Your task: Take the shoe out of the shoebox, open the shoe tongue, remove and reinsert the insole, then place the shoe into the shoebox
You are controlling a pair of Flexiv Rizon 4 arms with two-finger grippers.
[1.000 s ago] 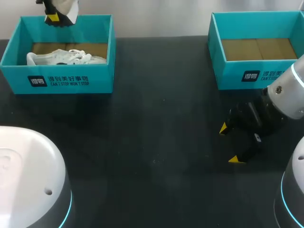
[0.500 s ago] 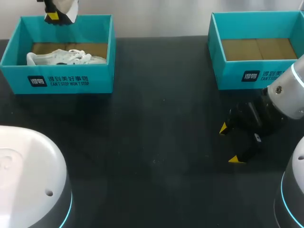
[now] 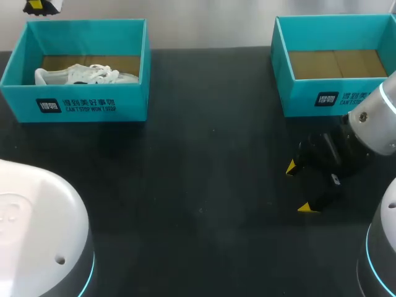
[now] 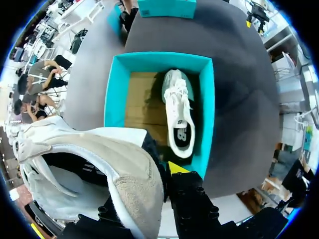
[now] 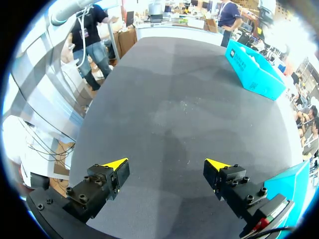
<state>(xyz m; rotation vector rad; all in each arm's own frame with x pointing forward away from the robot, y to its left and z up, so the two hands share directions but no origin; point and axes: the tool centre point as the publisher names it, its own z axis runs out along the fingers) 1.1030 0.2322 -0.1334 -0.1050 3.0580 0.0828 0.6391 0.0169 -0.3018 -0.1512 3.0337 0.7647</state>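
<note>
Left pincer (image 4: 149, 181) is up high over the tabletop's (image 3: 198, 185) far left corner, clamped on the heel collar of a pale beige-and-white shoe (image 4: 99, 159), which hangs clear of the box. One yellow tip shows just outside the collar; the other finger is hidden behind the fabric. Straight below it sits the teal left shoebox (image 3: 80, 105) at that far left corner, and a second white shoe (image 3: 86, 75) sits upright in there, along the near wall on the brown cardboard floor. Over at the far right corner, the right shoebox (image 3: 322, 93) shows only its brown floor. The right pincer (image 3: 298, 187) hovers near the right edge, fingers spread wide apart, nothing between them but dark tabletop.
</note>
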